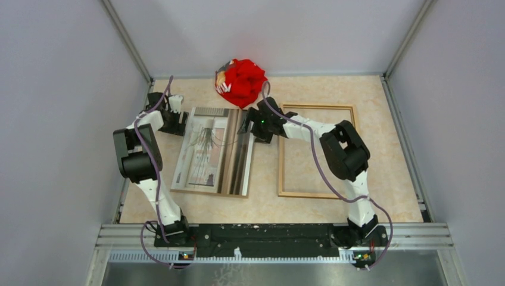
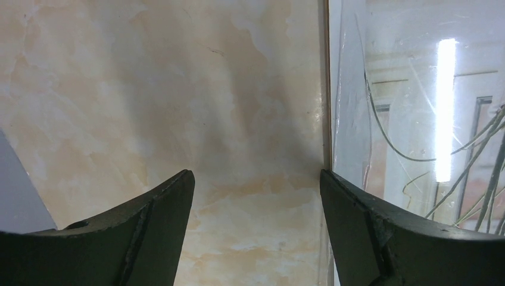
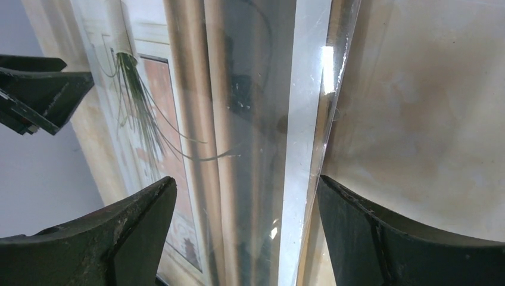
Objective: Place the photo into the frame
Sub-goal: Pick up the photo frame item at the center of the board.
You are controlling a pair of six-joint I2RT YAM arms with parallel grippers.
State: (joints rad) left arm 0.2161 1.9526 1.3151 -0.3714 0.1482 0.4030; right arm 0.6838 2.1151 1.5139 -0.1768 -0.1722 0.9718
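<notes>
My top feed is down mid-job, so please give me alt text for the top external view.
The photo lies face up on the table, left of the empty frame and not touching it. The left gripper and the right gripper sit at the photo's two far corners. A red bundle lies beyond them.

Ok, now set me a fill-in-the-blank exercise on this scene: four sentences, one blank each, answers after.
1. In the top view, the frame lies to the ____ of the photo.
2. The photo lies face ____.
3. The left gripper and the right gripper both have their jaws ____.
4. The crumpled bundle at the far edge of the table is ____ in colour.

Answers: right; up; open; red.
</notes>
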